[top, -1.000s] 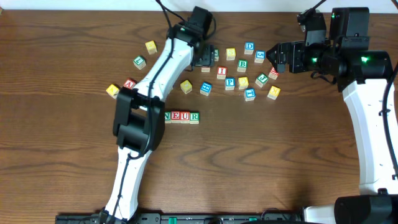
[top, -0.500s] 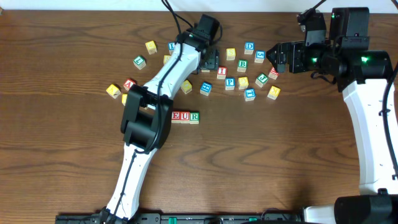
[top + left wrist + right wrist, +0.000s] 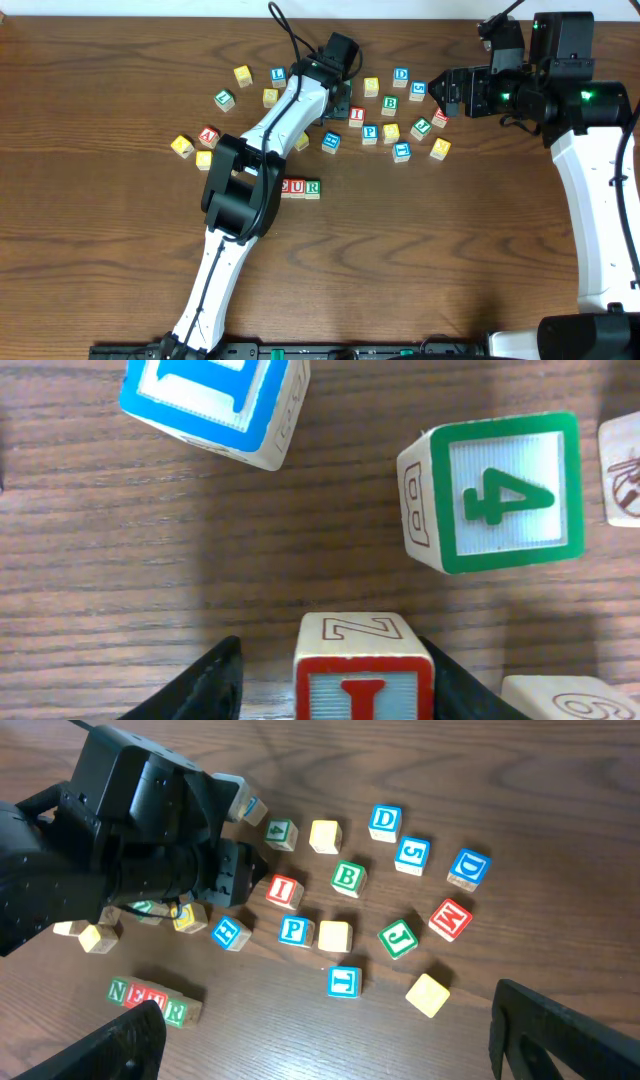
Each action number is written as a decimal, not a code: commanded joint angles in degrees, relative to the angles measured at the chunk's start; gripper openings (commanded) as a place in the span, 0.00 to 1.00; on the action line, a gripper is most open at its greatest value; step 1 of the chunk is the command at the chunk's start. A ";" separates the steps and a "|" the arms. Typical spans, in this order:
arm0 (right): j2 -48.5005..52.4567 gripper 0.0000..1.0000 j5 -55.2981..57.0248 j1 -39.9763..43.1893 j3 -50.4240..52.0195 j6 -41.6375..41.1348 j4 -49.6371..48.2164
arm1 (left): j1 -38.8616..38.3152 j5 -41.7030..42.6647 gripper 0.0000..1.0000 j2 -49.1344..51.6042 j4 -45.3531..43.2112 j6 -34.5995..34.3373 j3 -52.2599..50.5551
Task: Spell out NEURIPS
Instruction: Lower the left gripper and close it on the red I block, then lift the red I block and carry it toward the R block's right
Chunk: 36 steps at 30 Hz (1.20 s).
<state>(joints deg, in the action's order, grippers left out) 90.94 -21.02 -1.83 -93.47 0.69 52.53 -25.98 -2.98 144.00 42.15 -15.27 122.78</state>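
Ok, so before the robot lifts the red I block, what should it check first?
1. Red I cube sits inside the left gripper: ok.
2. Fingers squeezing it: not ok, a gap shows on one side.
3. Green 4 cube clear of the fingers: ok.
4. Row reads N, E, U, R: ok.
5. Table beside the R is bare for the I: ok.
6. Right gripper open and off to the side: ok.
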 commanded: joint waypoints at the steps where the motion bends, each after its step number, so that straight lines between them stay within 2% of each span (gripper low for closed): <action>1: 0.15 0.99 -0.33 0.24 0.17 0.68 0.04 | 0.17 -0.68 0.46 0.50 0.17 0.20 1.11; 12: 0.15 0.99 -0.33 0.24 0.17 0.68 0.04 | 0.17 -0.70 0.30 -3.61 0.20 0.22 1.11; 20: 0.15 0.99 -0.33 0.24 0.17 0.66 0.04 | 0.17 -3.26 0.27 -8.13 1.97 0.24 1.11; 27: 0.15 0.99 -0.33 0.44 0.17 0.68 0.04 | 0.28 -7.89 0.27 -18.21 9.70 0.24 1.11; 32: 0.15 0.99 -0.35 0.50 0.17 0.68 0.04 | 0.26 -7.67 0.27 -26.12 17.35 0.15 1.11; 36: 0.15 0.99 -0.33 0.28 0.17 0.66 0.04 | 0.22 -3.41 0.27 -29.18 24.11 0.07 1.09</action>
<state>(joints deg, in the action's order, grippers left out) 90.94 -21.02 -1.74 -93.47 0.69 52.53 -25.93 -8.93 115.55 63.68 -15.09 123.11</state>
